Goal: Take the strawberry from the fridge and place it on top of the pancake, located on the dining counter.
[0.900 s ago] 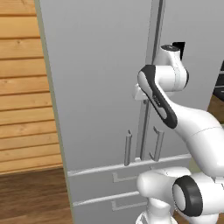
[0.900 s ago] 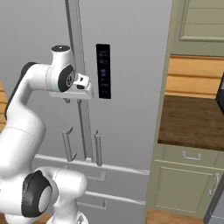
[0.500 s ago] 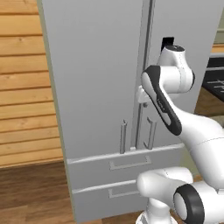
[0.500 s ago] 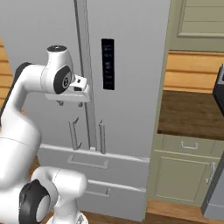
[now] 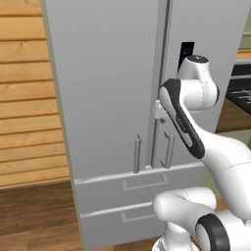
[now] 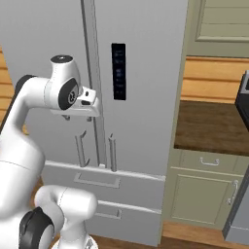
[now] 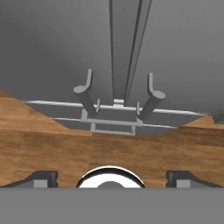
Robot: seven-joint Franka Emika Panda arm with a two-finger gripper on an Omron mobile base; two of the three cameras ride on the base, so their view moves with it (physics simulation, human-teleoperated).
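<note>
Fridge (image 5: 112, 88) doors are both closed, so the strawberry is not yet fetched. Robot hand (image 7: 111, 177) hangs near the handles (image 7: 87, 94), released and empty.

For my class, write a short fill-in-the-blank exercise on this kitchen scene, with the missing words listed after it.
1. Both doors of the fridge are ____.
2. Below the doors the fridge has ____ drawers.
3. The end effector has its fingers spread ____ and holds nothing.
4. The dark panel sits on the fridge's ____ door.

Missing words: closed; two; open; right
</note>
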